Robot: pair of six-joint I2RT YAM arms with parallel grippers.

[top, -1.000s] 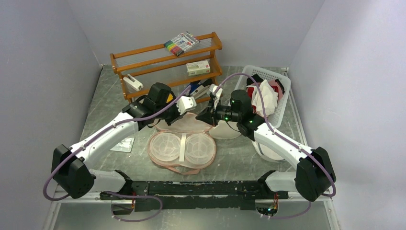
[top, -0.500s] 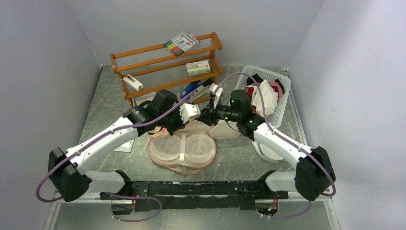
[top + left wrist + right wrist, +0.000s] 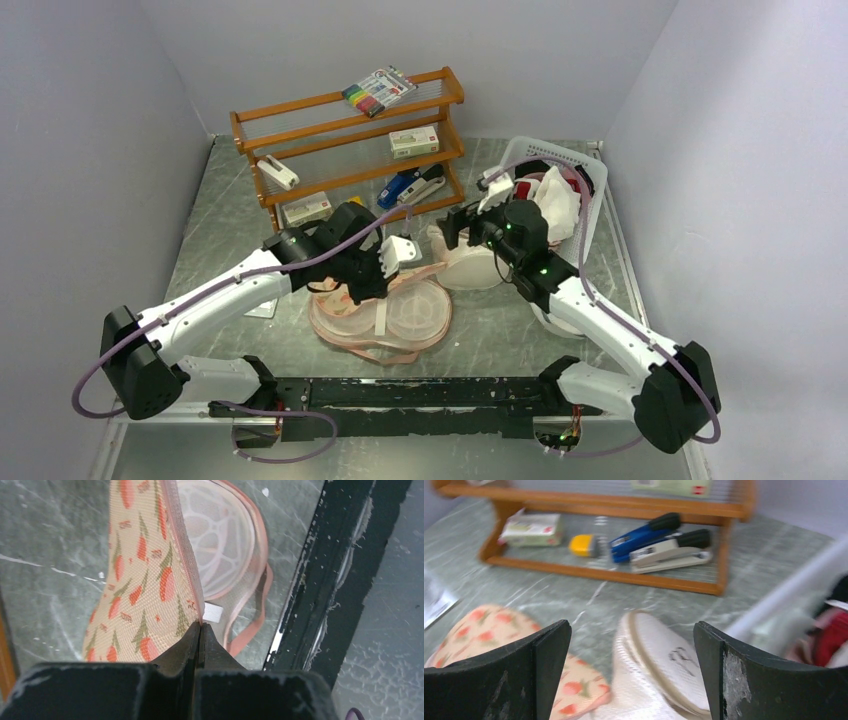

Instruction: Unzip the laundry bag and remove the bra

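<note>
The laundry bag (image 3: 380,315) lies unzipped in the middle of the table, its left clear dome partly covered by the floral lid. My left gripper (image 3: 383,278) is shut on the pink edge of the bag's floral lid (image 3: 140,580), and its tips (image 3: 200,626) pinch that rim just above a dome (image 3: 215,535). My right gripper (image 3: 455,224) is open and apart from the bag, with nothing between its fingers (image 3: 544,655). The floral bag (image 3: 489,630) shows at lower left of the right wrist view. A white floppy garment (image 3: 555,205), apparently the bra, lies in the basket (image 3: 590,215).
A cream cone-shaped object (image 3: 470,268) lies right of the bag, directly below the right gripper (image 3: 631,652). A wooden shelf (image 3: 350,150) with staplers (image 3: 659,542), boxes and markers stands behind. The basket also holds a red garment (image 3: 575,182). A black bar (image 3: 320,580) runs along the near edge.
The right gripper opened, let go of the floral lid and drew back to the right. The left gripper shut on the lid's edge and moved toward the near edge with it.
</note>
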